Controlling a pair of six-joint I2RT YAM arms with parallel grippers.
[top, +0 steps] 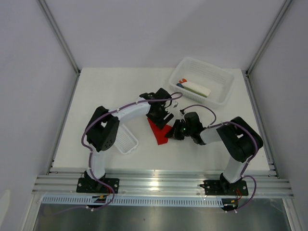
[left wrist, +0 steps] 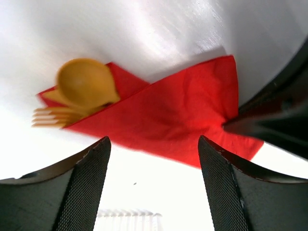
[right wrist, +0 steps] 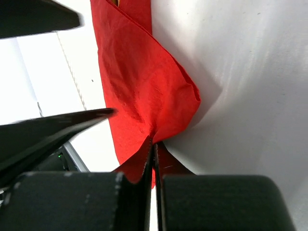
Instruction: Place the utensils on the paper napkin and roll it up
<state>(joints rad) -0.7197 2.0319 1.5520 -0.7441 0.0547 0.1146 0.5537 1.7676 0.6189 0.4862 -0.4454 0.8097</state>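
Observation:
The red paper napkin (top: 159, 131) lies mid-table, folded over the orange utensils. In the left wrist view the napkin (left wrist: 178, 115) covers their handles; the spoon head (left wrist: 86, 84) and fork tines (left wrist: 50, 117) stick out at its left end. My left gripper (top: 162, 115) hovers over the napkin's far side, open and empty (left wrist: 153, 144). My right gripper (top: 175, 131) is shut on the napkin's right edge (right wrist: 154, 144), pinching a fold of the napkin (right wrist: 139, 86). Its dark body also shows in the left wrist view (left wrist: 274, 120).
A narrow white tray (top: 124, 139) lies left of the napkin, by the left arm's elbow. A white mesh basket (top: 226, 94) with white, blue and green items stands at the back right. The two grippers are close together over the napkin.

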